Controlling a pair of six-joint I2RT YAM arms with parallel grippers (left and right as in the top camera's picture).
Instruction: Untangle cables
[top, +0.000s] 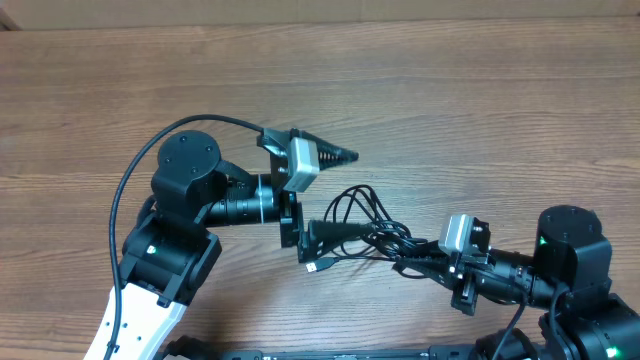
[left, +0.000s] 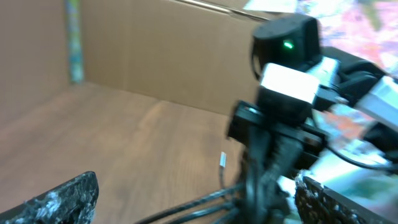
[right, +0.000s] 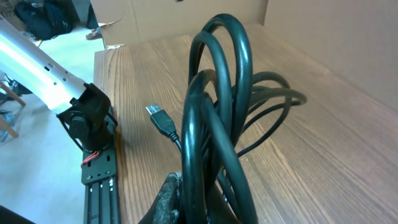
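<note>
While the right gripper (top: 420, 262) is clamped shut on the cables (top: 365, 215), the bundle is held up off the table (top: 480, 100), long axis running across toward the left gripper (left: 199, 208). That gripper's fingers (left: 62, 199) stand fully apart, gripping nothing. The USB plug (right: 163, 121) points away from the right gripper.

My overhead looks straight down at the table (top: 450, 90); the right wrist view sits close to the cables (right: 214, 93), the left shows them only near the bottom.
</note>
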